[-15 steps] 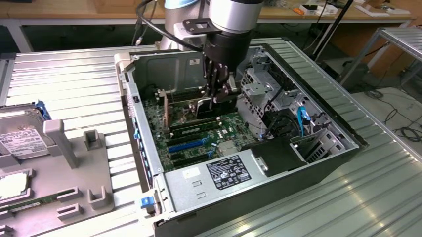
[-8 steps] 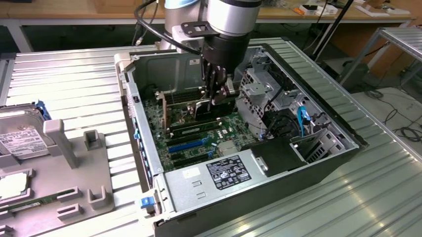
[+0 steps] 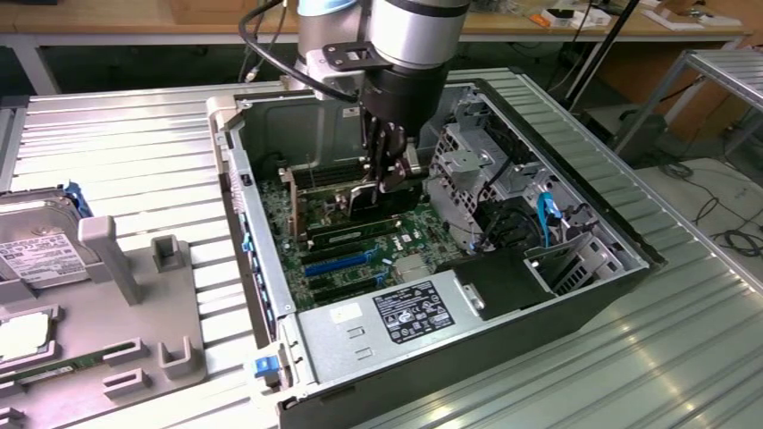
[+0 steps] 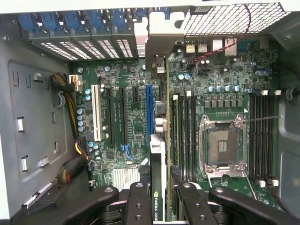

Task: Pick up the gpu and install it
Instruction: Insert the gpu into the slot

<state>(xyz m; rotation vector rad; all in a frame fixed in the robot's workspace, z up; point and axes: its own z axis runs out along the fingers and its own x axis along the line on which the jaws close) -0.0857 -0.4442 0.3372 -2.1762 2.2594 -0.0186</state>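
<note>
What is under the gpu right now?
The motherboard, with its blue slot just beside the card's edge. The gripper holds the gpu edge-on, so the strip of board directly below it is covered.

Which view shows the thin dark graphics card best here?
The wrist view: the thin dark graphics card with its silver end bracket stands edge-on, gripped by the end effector, over the green motherboard. In the exterior view the arm and end effector hide part of it.

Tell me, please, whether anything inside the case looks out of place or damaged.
Nothing looks spilled or damaged. The gpu stands on edge, gripped in the claw over the motherboard. One oddity: the processor socket is bare, with no cooler over it.
</note>
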